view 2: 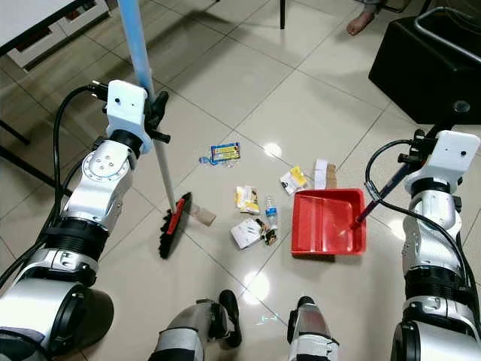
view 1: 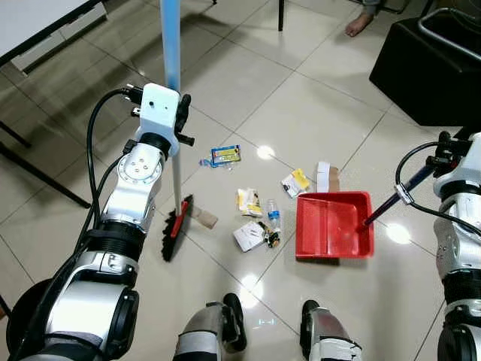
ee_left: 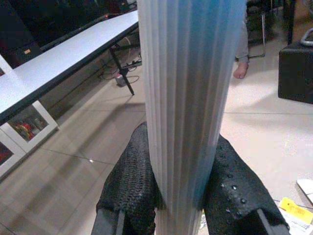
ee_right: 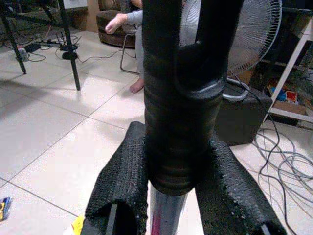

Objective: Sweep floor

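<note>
Left eye view, broom (view 1: 177, 226), red dustpan (view 1: 334, 225), wrappers' (view 1: 225, 156) print unreadable

So the floor (view 1: 316, 113) is wide open across the far middle, bare tile from the litter up toward the chair leg (view 1: 280, 13). The clutter sits in a band right ahead: blue wrapper (view 1: 225, 156), yellow packets (view 1: 249, 200), small bottle (view 1: 273, 214), cardboard bits (view 1: 328, 177), all just beside the red dustpan (view 1: 334, 225). The broom head (view 1: 176, 227) blocks the near-left side of that pile. The black box (view 1: 425, 64) closes off the far right corner. Table legs (view 1: 37, 174) and a white table (view 1: 34, 22) hem in the far left. A person's bare foot (view 1: 359, 24) rests near the far edge, and the robot's own feet (view 1: 225, 323) take up the near edge
</note>
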`<state>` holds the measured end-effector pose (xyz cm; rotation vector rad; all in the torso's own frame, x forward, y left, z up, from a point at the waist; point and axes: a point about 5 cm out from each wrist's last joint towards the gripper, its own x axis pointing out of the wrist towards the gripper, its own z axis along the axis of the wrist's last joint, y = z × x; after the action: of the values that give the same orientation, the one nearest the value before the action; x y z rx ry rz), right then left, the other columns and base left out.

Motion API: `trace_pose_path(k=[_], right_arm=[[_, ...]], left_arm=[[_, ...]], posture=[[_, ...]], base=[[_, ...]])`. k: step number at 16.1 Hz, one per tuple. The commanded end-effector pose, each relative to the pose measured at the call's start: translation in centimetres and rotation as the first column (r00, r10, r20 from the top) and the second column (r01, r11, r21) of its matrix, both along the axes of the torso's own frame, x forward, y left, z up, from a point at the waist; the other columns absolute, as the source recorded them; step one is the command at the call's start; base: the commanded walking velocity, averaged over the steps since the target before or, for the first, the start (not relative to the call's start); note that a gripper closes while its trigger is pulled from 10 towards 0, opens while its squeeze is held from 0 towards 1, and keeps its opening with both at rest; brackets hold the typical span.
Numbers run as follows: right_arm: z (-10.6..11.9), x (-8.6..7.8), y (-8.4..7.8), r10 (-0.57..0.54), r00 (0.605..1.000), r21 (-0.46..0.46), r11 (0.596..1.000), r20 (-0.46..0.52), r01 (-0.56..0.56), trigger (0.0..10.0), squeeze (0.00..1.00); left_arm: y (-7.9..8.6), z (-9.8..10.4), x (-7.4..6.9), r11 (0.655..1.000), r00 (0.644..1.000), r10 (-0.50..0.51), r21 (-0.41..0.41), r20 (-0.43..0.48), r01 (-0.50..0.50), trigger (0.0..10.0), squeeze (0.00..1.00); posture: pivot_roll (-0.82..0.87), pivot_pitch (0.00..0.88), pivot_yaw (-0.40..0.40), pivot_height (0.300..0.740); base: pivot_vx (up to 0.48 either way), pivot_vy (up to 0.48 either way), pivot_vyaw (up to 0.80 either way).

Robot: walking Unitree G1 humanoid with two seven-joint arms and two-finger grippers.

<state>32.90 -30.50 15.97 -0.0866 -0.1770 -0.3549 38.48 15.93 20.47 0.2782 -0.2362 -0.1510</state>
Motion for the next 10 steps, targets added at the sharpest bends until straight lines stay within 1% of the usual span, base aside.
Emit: trace_pose_path(k=[1,5,10], right_arm=[[0.3,0.0,0.1,-0.002,1.0,-0.006,1.0,0.023,0.002,10.0,0.0],[-0.5,-0.3,0.5,0.004,1.0,0.0,1.0,0.014,-0.004,10.0,0.0],[-1.1,-0.6,0.8,0.017,1.0,-0.011,1.0,0.002,-0.017,10.0,0.0]], left_arm=[[0.7,0.9,0.1,0.999,0.999,0.025,0.019,0.04,-0.025,10.0,0.0],[1.1,0.8,-0.1,0.998,0.999,0.012,0.056,0.032,-0.013,10.0,0.0],[1.6,0.8,-0.4,0.997,1.0,0.009,0.076,0.029,-0.011,10.0,0.0]], posture=[[-0.07,0.232,0.135,0.74],[-0.05,0.265,0.15,0.74],[-0.03,0.316,0.166,0.74]], base=[[0.0,0.0,0.0],[0.0,0.0,0.0],[0.0,0.0,0.0]])
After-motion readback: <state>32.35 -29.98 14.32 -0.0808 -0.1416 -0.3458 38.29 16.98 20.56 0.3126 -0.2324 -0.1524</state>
